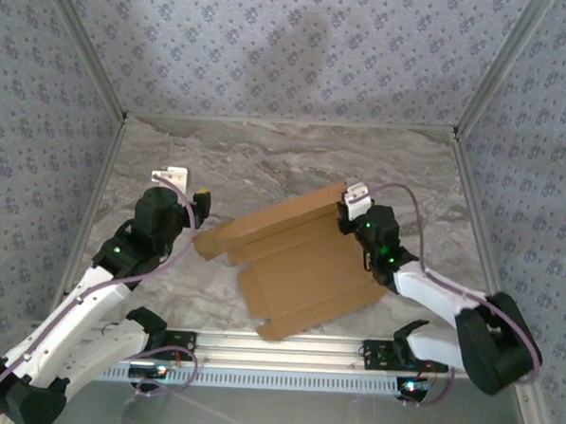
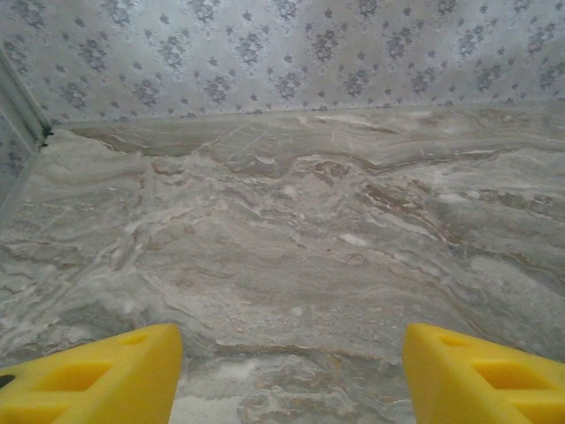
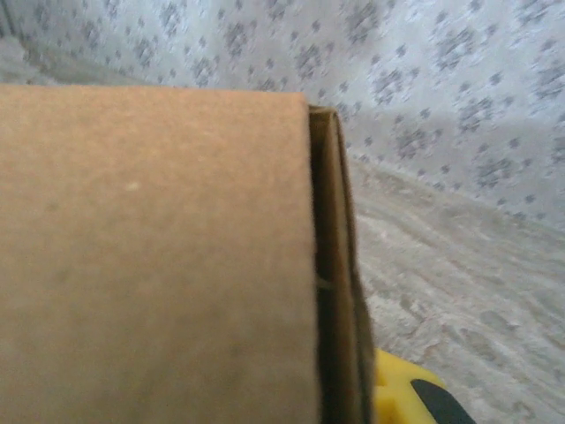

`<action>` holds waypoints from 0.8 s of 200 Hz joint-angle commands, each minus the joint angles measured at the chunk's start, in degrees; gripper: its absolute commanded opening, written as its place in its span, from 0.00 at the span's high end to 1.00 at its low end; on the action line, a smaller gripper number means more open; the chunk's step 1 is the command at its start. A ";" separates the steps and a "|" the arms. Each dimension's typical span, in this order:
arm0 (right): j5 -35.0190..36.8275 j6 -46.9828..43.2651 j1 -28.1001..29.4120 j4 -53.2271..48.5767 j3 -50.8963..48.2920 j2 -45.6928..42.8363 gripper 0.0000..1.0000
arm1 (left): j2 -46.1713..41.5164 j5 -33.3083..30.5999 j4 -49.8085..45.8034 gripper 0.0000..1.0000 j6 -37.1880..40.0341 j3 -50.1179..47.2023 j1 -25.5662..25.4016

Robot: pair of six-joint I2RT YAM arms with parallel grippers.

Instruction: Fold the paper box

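Note:
The paper box (image 1: 299, 260) is tan cardboard lying mostly flat in the middle of the marble table, creased panels spread out, a long flap raised along its far edge. My right gripper (image 1: 346, 211) is shut on the box's far right corner. In the right wrist view the cardboard panel (image 3: 159, 256) covers the left, a doubled flap edge (image 3: 340, 283) runs down the middle, and one yellow finger (image 3: 402, 389) shows beside it. My left gripper (image 1: 200, 206) hovers just off the box's left end, open, its yellow fingers (image 2: 97, 375) wide apart over bare marble.
Patterned walls (image 1: 291, 51) close in the table at the back and both sides. A metal rail (image 1: 285, 345) runs along the near edge between the arm bases. Bare marble (image 1: 267, 159) lies beyond the box.

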 commanded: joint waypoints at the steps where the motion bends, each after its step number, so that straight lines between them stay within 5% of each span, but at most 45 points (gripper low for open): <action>1: 6.06 5.51 -0.91 -11.89 5.16 -6.32 1.00 | -0.24 4.86 -3.54 0.34 -4.71 7.31 0.35; 50: 11.17 5.87 -0.66 -18.93 8.89 -11.85 1.00 | 3.31 21.69 -17.51 0.47 -21.06 21.25 0.36; 69: 12.84 5.38 -0.45 -18.29 8.23 -12.68 1.00 | 4.70 25.15 -22.87 0.47 -25.16 25.59 0.36; 111: 13.51 3.13 -0.29 -13.68 5.67 -13.48 1.00 | 10.06 44.27 -23.42 0.38 -35.33 28.94 0.36; 160: 12.23 2.20 -0.33 -10.14 4.68 -13.75 1.00 | 13.52 47.71 -23.43 0.33 -37.02 28.45 0.94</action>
